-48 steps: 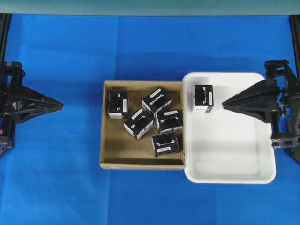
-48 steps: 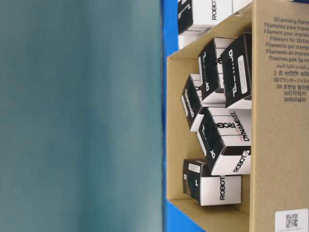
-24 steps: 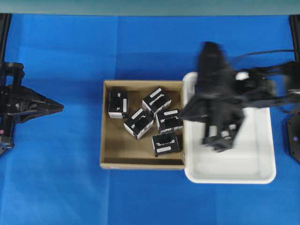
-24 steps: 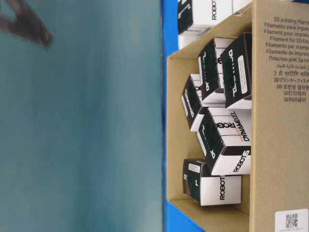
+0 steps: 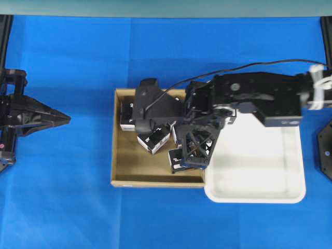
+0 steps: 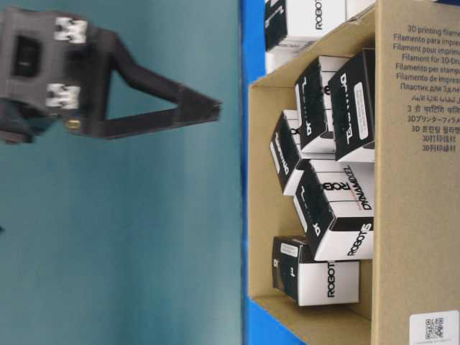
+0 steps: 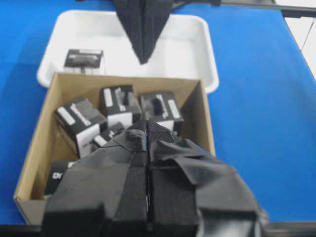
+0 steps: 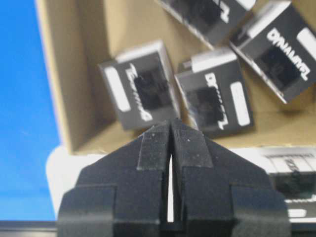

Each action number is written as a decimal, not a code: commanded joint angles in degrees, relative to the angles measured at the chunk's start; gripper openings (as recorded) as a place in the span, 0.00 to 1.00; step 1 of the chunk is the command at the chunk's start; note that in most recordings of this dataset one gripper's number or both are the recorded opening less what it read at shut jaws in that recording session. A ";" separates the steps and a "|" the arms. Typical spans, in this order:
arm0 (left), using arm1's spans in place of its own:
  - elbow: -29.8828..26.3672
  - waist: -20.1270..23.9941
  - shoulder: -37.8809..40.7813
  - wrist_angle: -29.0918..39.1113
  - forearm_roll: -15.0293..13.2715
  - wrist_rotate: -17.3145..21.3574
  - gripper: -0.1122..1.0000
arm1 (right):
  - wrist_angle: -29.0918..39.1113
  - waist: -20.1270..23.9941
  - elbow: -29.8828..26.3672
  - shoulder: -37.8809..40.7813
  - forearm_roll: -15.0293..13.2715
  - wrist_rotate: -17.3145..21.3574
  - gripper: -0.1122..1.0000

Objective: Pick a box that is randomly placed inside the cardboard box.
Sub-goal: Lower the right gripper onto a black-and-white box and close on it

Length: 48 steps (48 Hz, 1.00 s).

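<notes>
The cardboard box (image 5: 122, 166) holds several black boxes with white labels. My right arm (image 5: 254, 96) reaches across the tray and hides some of them from overhead. The right gripper (image 8: 170, 123) is shut and holds nothing. It points down, well above the cartons (image 6: 215, 108), near the wall that borders the tray. In the right wrist view its tip sits just short of one box (image 8: 140, 91), with another box (image 8: 217, 96) beside that. My left gripper (image 5: 65, 118) is shut and empty, high above the blue cloth left of the cardboard box (image 7: 49, 128).
A white plastic tray (image 5: 259, 176) touches the cardboard box's right wall. One black carton (image 7: 84, 59) lies in its far corner. Blue cloth (image 5: 78, 207) covers the table all round. The cardboard box's left half shows bare floor.
The right arm has swung from its rest at the right edge, over the tray, to above the cardboard box, jaws still shut. The left arm and the cartons have not moved.
</notes>
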 commanded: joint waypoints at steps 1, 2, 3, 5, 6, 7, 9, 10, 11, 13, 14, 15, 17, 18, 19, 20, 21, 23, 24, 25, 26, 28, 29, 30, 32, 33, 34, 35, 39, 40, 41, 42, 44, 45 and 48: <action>-1.49 -0.44 0.35 -0.26 0.18 -0.09 0.04 | 0.35 -0.88 -0.53 1.14 -0.44 -0.70 0.10; -1.58 -0.53 0.35 -0.26 0.09 -0.09 0.04 | 0.35 -1.05 -0.53 1.32 -0.44 -0.88 0.10; -1.49 -0.62 0.35 -0.26 0.18 -0.09 0.04 | 0.44 -1.14 -0.53 1.41 -0.44 -1.05 0.10; -1.49 -0.79 0.35 -0.26 0.18 -0.09 0.04 | 0.35 -1.41 -0.44 1.67 -0.44 -1.49 0.11; -1.49 -0.88 0.35 -0.26 0.09 -0.09 0.04 | 0.35 -1.58 -0.44 1.76 -0.44 -1.67 0.11; -1.49 -0.97 0.35 -0.26 0.18 -0.09 0.04 | 0.18 -1.76 -0.44 1.93 -0.44 -1.93 0.12; -1.41 -0.97 0.35 -0.18 0.09 0.00 0.04 | -0.09 -1.93 -0.35 2.11 -0.44 -2.46 0.13; -1.32 -0.97 0.35 -0.18 0.18 0.09 0.04 | -0.18 -2.02 -0.26 2.29 -0.44 -2.81 0.14; -1.32 -0.97 0.26 -0.18 0.18 0.00 0.04 | -0.26 -2.02 -0.26 2.37 -0.44 -3.16 0.15; -1.41 -0.97 0.18 -0.09 0.18 0.09 0.04 | -0.44 -2.02 0.18 2.46 -0.53 -4.22 0.17; -1.41 -0.97 0.09 -0.09 0.18 0.00 0.04 | -0.53 -2.11 0.35 2.46 -0.44 -4.83 0.19; -1.41 -0.97 0.00 -0.09 0.18 0.00 0.04 | -0.62 -2.20 0.70 2.46 -0.44 -5.45 0.21; -1.41 -1.05 -0.09 -0.09 0.09 0.00 0.04 | -1.23 -2.46 1.58 2.46 -0.53 -7.21 0.26; -1.41 -1.05 -0.09 -0.09 0.18 0.00 0.04 | -1.49 -2.64 1.93 2.46 -0.53 -7.91 0.29; -1.41 -1.05 -0.18 -0.09 0.18 0.00 0.04 | -1.85 -2.81 2.37 2.46 -0.44 -8.35 0.33; -1.41 -1.05 -0.18 -0.09 0.18 0.00 0.04 | -2.29 -2.90 2.72 2.46 -0.53 -8.88 0.39; -1.41 -1.05 -0.09 -0.09 0.18 0.00 0.04 | -2.64 -3.08 3.16 2.46 -0.53 -9.40 0.44; -1.41 -1.05 -0.09 -0.09 0.18 0.00 0.04 | -3.78 -3.25 3.87 2.46 -0.62 -10.55 0.55; -1.41 -1.05 0.00 -0.09 0.18 0.00 0.04 | -4.22 -3.43 4.39 2.46 -0.62 -11.07 0.61; -1.41 -1.05 0.00 -0.09 0.18 0.00 0.04 | -4.83 -3.52 4.75 2.46 -0.79 -11.60 0.67; -1.41 -1.05 0.00 -0.09 0.09 0.00 0.04 | -5.36 -3.60 5.19 2.46 -0.97 -12.04 0.73; -1.32 -1.05 0.00 -0.09 0.18 0.00 0.04 | -6.42 -3.60 5.80 2.37 -1.58 -12.83 0.83; -1.32 -1.05 0.09 -0.09 0.18 0.00 0.04 | -6.77 -3.69 6.06 2.37 -1.93 -13.18 0.87; -1.32 -1.05 0.09 -0.09 0.18 0.00 0.04 | -7.12 -3.69 6.24 2.37 -2.29 -13.54 0.91; -1.32 -1.05 0.09 -0.09 0.18 0.00 0.04 | -7.82 -3.69 6.59 2.46 -2.72 -13.97 0.97; -1.32 -1.05 0.09 -0.09 0.18 0.00 0.04 | -8.00 -3.69 6.77 2.46 -2.90 -14.06 0.99; -1.32 -1.05 0.09 -0.09 0.18 0.00 0.04 | -8.17 -3.69 6.77 2.46 -3.08 -14.06 1.00; -1.32 -1.05 0.18 -0.09 0.18 -0.09 0.04 | -8.35 -3.69 6.86 2.55 -3.16 -14.15 1.00; -1.32 -1.05 0.18 -0.09 0.18 -0.09 0.04 | -8.53 -4.13 7.38 2.81 -3.34 -14.33 0.98; -1.23 -1.05 0.18 -0.09 0.09 -0.09 0.04 | -8.53 -4.31 7.56 2.90 -3.43 -14.41 0.98; -1.23 -1.05 0.26 -0.09 0.09 -0.09 0.04 | -8.53 -4.39 7.82 2.90 -3.43 -14.41 0.98; -1.23 -1.05 0.26 0.00 0.18 -0.09 0.04 | -8.53 -4.48 8.00 2.90 -3.43 -14.41 0.98; -1.32 -1.05 0.35 -0.09 0.18 -0.09 0.04 | -8.61 -4.66 8.53 2.99 -3.43 -14.50 0.98; -1.23 -0.97 0.44 -0.09 0.09 -0.09 0.04 | -8.53 -4.83 8.70 2.90 -3.43 -14.50 0.98; -1.23 -1.05 0.44 -0.09 0.18 -0.09 0.04 | -8.61 -4.92 9.23 2.99 -3.43 -14.50 0.98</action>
